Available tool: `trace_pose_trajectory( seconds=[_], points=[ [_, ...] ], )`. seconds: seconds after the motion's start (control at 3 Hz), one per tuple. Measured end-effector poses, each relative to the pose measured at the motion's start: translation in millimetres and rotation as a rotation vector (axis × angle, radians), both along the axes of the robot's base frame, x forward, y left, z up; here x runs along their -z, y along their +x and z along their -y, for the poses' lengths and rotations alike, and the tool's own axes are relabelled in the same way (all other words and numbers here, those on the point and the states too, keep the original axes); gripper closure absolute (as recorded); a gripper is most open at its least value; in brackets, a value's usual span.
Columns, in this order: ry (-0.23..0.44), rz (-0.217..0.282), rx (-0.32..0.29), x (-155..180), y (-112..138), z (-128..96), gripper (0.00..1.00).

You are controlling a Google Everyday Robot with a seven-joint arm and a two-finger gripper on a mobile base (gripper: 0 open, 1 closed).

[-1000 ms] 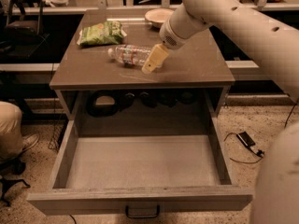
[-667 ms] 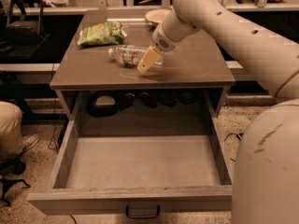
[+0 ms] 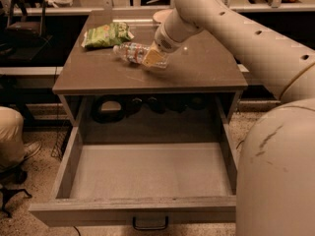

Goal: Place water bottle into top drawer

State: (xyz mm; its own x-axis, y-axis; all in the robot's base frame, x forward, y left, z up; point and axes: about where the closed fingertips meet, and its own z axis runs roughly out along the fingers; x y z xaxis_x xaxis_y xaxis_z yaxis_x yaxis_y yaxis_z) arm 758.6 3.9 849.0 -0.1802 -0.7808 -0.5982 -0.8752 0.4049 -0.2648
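- The water bottle [image 3: 129,51] lies on its side on the desk [image 3: 206,70], left of the top's middle, its length running from 10 o'clock to 4 o'clock
- The claw [image 3: 154,58] is at the bottle's 4 o'clock end, touching or overlapping it; I cannot tell whether it is clenched on the bottle or released
- The bottle is clear, ribbed thin plastic with a label band: probably light, with a wall that likely gives under a hard squeeze, and round enough to roll or slip
- The best hold, I judge, is across the ribbed body near the middle, where the ribs stiffen the wall and give bite
- A green snack bag [image 3: 107,35], crinkled and soft, sits just beside the bottle at its 11 o'clock
- The top drawer [image 3: 147,171] is open at 6 o'clock from the bottle: a wide wooden box with straight walls, a flat matt pale floor and a dark metal handle [image 3: 150,224]
- That floor looks hard, so a dropped bottle may bounce or roll; lowering it seems safer
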Motion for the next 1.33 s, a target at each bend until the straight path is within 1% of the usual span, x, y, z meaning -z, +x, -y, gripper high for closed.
trace_pose_trajectory(
  seconds=[0.33,0.67,1.0,1.33],
  points=[
    [-0.008,0.031,0.069,-18.5,-15.2,20.9,0.95],
    [0.013,0.009,0.216,-27.3,-71.0,65.5,1.0],
    [0.018,-0.03,0.319,-12.8,-117.8,98.3,1.0],
    [0.018,-0.03,0.319,-13.2,-117.6,98.2,1.0]
  ],
)
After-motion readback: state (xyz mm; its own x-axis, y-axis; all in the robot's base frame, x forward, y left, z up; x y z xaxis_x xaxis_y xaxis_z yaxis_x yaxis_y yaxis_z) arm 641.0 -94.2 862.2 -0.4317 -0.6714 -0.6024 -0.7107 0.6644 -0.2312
